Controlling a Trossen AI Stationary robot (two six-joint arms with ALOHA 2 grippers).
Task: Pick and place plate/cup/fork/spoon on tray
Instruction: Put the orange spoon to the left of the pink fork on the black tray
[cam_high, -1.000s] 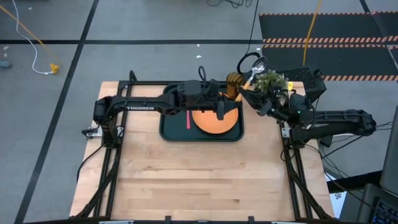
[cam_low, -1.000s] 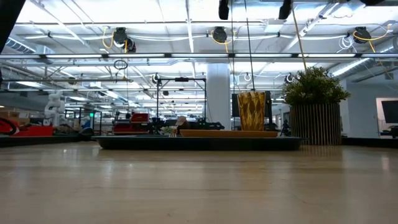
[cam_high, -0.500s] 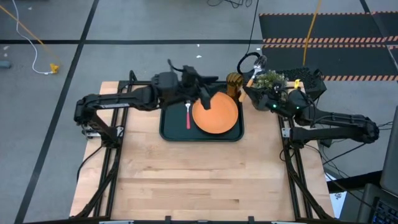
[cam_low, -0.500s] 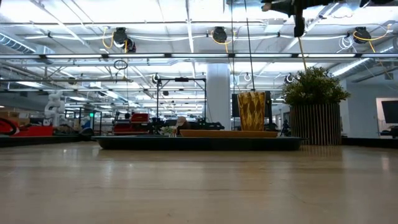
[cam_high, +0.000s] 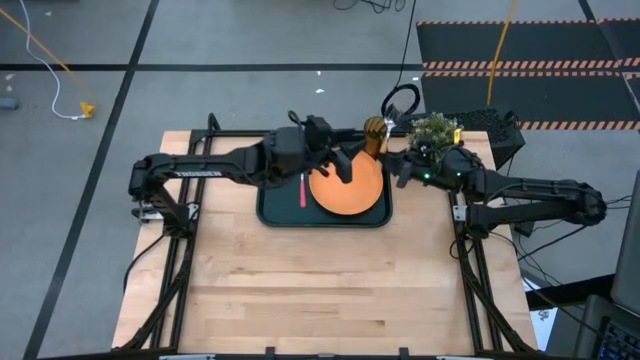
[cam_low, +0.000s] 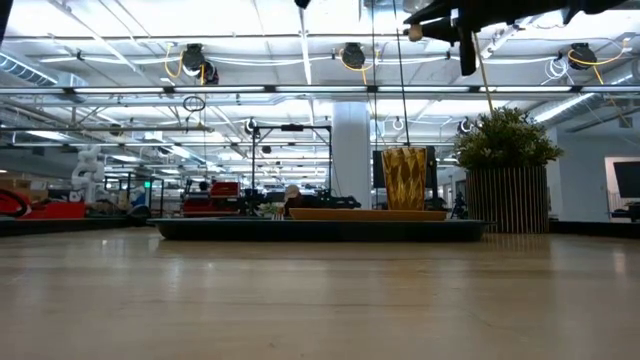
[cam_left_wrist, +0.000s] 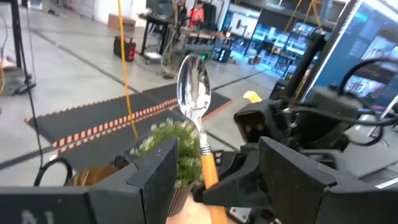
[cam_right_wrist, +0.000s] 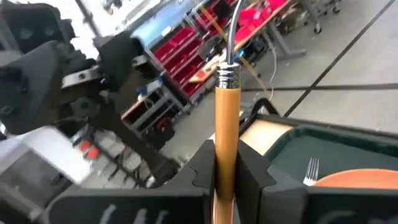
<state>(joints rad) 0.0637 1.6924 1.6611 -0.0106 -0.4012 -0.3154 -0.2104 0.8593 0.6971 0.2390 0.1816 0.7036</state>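
Note:
My right gripper (cam_high: 398, 168) is shut on the spoon, high above the tray's right edge. The spoon stands upright, silver bowl (cam_left_wrist: 194, 87) up, in front of my left gripper (cam_high: 345, 165). The left gripper is open above the plate, with a finger on either side of the spoon (cam_left_wrist: 208, 168), not touching it. The orange plate (cam_high: 350, 187) and the red-handled fork (cam_high: 302, 190) lie in the dark green tray (cam_high: 275, 215). The amber cup (cam_high: 375, 133) stands in the tray's far right corner. My right gripper pinches the spoon's orange handle (cam_right_wrist: 225, 163) between its two fingers, well below the metal collar. The fingers lie across the handle, and the bowl end sticks up above them. The spoon is lifted clear of tray and table.
A potted green plant (cam_high: 432, 130) stands at the table's far right, close behind my right gripper and beside the cup. The near half of the wooden table (cam_high: 320, 290) is bare wood. Black frame rails run along both table sides.
My right gripper has lowered the spoon a little, staying beside the plant near the tray's right edge. My left arm drew back toward the far left, off the plate, then came back toward the right gripper.

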